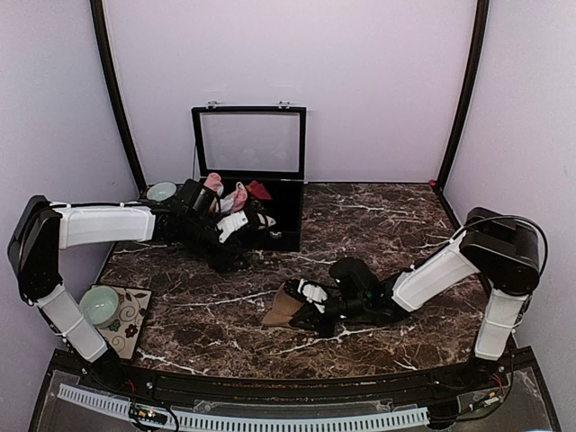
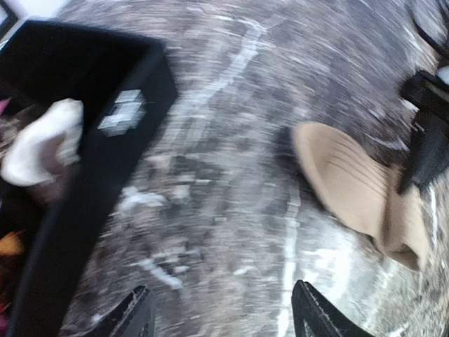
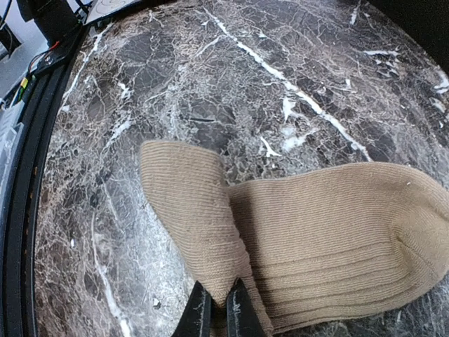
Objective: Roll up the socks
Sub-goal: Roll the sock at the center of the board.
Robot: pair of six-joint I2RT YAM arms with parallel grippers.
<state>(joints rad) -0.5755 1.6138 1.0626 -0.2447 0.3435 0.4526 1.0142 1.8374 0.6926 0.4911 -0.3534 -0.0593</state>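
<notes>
Tan socks [image 3: 337,232], flat near the table's [image 1: 378,225] front edge at mid-width, long axis crosswise to the right gripper [image 3: 219,309], whose narrow jaws pinch the folded-over end; left gripper [image 2: 224,312], wide and empty, well apart by the black box [image 1: 286,234].

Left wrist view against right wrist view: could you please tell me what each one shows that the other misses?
Only the left wrist view shows the black box with a cream sock bundle inside, and the left gripper open over bare marble. Only the right wrist view shows a dark rail along the table's edge. Both show the tan sock lying on the marble table.
</notes>
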